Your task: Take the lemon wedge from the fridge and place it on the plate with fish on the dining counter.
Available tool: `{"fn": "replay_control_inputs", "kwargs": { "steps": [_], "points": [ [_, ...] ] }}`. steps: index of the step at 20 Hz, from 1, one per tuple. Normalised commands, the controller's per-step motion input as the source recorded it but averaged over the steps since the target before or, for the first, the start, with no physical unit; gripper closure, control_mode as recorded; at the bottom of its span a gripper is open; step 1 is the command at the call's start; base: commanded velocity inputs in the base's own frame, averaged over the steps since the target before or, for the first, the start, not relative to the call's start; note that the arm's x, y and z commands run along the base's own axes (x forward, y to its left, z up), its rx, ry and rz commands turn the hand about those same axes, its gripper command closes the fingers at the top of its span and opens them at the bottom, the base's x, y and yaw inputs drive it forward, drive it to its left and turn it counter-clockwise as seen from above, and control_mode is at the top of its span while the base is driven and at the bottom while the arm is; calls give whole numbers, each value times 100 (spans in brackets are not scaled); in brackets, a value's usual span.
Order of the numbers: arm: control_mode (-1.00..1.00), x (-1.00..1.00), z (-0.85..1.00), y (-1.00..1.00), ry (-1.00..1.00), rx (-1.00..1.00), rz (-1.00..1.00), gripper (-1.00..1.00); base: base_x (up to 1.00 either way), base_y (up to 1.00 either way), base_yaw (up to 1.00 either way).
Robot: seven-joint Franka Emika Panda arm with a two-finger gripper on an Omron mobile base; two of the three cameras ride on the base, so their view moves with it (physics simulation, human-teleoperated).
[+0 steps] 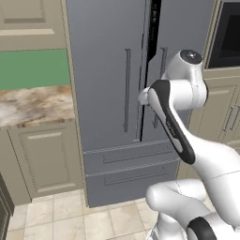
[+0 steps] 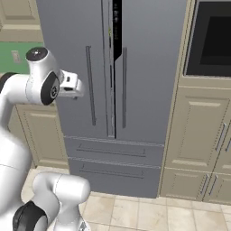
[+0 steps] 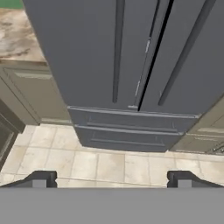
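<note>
The tall grey fridge (image 1: 108,70) (image 2: 149,67) (image 3: 87,52) stands straight ahead. A dark control panel shows between its two upper doors near the top, and both doors are shut. Its long bar handles (image 1: 126,89) (image 2: 90,85) (image 3: 117,48) flank the seam, with two drawers (image 3: 127,127) below. My gripper (image 3: 111,180) is open, with nothing between its fingertips (image 3: 41,179), and hangs back from the doors, aimed at the fridge's lower half and the floor. The lemon wedge is hidden. The plate, the fish and the dining counter are out of view.
Left of the fridge a marble worktop (image 1: 33,105) (image 3: 17,35) sits over beige cabinets (image 1: 44,159), below a green wall. On the right a dark built-in oven (image 2: 210,40) tops beige cabinets (image 2: 198,131). Tiled floor (image 3: 96,166) lies in front. A dark appliance edge (image 3: 4,131) stands at far left.
</note>
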Motion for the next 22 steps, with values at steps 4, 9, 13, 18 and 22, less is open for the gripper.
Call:
{"fn": "replay_control_inputs", "kwargs": {
  "steps": [4, 9, 13, 18, 22],
  "points": [
    [-100, 49, 43, 0, -35, 7, 0, -100, 0, 0, 0],
    [-100, 88, 6, 8, -9, 1, 0, -100, 0, 0, 0],
    [-100, 100, -1, 9, 0, 0, 0, -100, 0, 0, 0],
    [-100, 84, -18, 5, 0, 0, 0, -100, 0, 0, 0],
    [-100, 86, -43, 0, 3, 0, 0, -100, 0, 0, 0]
  ]
}}
